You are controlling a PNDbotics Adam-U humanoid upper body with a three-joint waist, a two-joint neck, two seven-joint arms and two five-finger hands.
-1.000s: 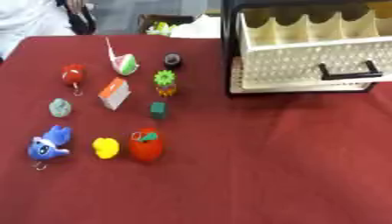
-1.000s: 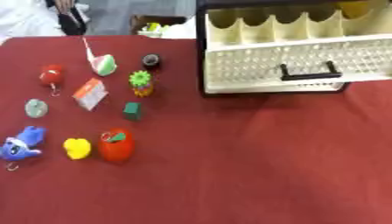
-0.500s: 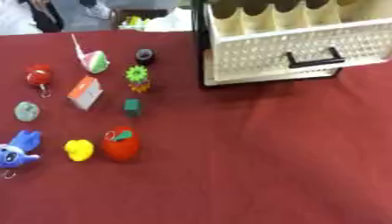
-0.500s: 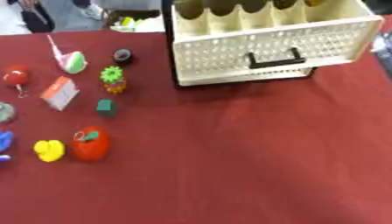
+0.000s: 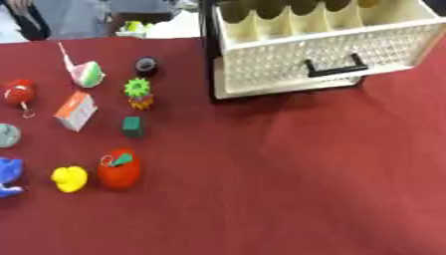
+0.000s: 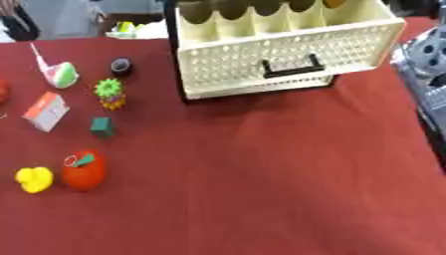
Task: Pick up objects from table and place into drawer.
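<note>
A cream perforated drawer with a black handle stands pulled out at the back, its top compartments open. Small things lie in a group on the red cloth to its left: a red apple toy, a yellow duck, a blue toy cut by the edge, a green cube, an orange and white box, a green spiky piece, a black round piece, a green and pink cone and a red ball. My right hand shows only in the right eye view.
A grey-green round thing lies at the left edge. My grey and silver right hand shows at the right edge in the right eye view. The red tablecloth spreads in front of the drawer. People stand beyond the far edge.
The whole picture has shifted, so the camera has moved; the drawer now sits nearer the middle. The things on the cloth keep their places relative to each other.
</note>
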